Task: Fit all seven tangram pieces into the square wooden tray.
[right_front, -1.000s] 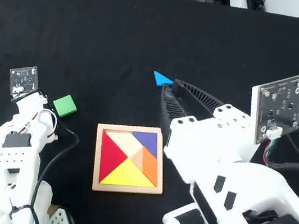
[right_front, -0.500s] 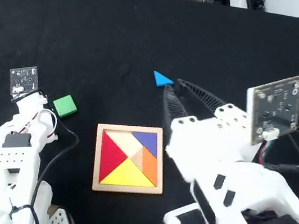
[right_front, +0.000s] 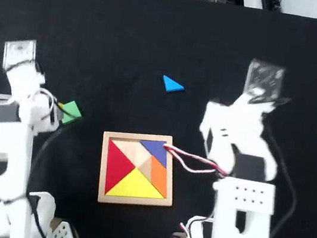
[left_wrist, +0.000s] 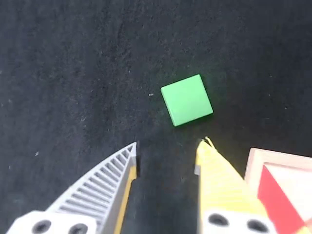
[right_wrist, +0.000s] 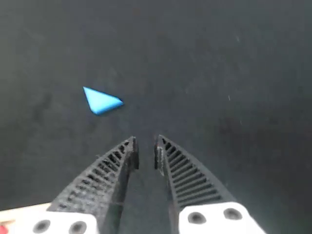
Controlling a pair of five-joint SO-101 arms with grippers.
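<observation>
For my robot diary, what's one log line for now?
tray partly filled | green square loose by open left end effector | blue triangle loose ahead of right end effector

R arm (right_front: pixel 240 138) pulls back from blue triangle (right_front: pixel 171 85). It was stretched high across lower right of frame w/ tips beside the piece, now stands upright at centre right, well apart from it. L arm (right_front: pixel 12 108) lifts from lower left to upright. L gripper (left_wrist: pixel 168 146) now near green square (right_front: pixel 72 111).
</observation>
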